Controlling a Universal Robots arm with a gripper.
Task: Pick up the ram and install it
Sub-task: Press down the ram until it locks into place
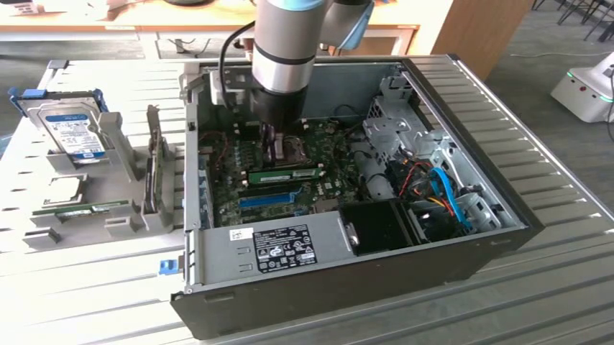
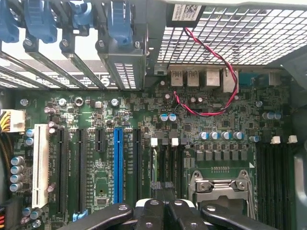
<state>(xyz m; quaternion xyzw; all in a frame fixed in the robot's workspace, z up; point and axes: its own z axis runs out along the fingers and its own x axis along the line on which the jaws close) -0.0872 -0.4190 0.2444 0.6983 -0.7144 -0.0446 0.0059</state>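
One arm we see reaching into the open computer case (image 1: pixel 461 237), its pincer (image 2: pixel 162 194) closed tight over the motherboard (image 2: pixel 192 120), ram (image 1: pixel 285 174) lying seated just beside it.

The closed black fingers (image 2: pixel 162 203) hang over a green motherboard (image 2: pixel 192 120), near its long blue slot (image 2: pixel 118 165) and metal processor socket (image 2: pixel 221 189).

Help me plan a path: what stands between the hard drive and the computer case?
In the exterior view, a grey upright card stands between the hard drive and the computer case.
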